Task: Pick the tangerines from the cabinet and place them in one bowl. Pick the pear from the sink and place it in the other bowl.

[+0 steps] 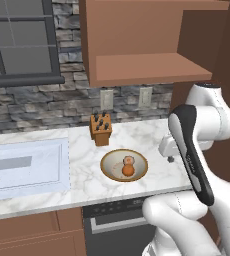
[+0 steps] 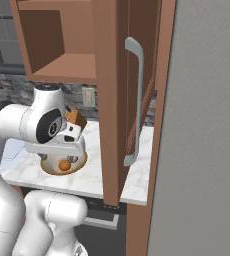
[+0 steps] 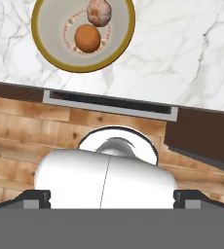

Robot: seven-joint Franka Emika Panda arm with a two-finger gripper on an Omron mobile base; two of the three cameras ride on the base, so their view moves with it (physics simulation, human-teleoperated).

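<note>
My jaws stand fully open, holding nothing. Both small round tangerines [image 3: 87, 38] lie in the wide tan-rimmed shallow bowl [image 1: 108, 171], near the front edge of the white marble desk [image 1: 82, 150]. Bare marble surrounds it; the reddish-brown wooden wall cabinet [image 1: 137, 67] hangs open above.

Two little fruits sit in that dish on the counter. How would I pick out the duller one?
Start at the marble counter under the open wall cabinet, just right of the sink. In front of the knife block sits a shallow tan-rimmed bowl holding two tangerines. The duller tangerine is the pale, brownish, mottled one, nearer the wall than the bright orange tangerine.
</note>
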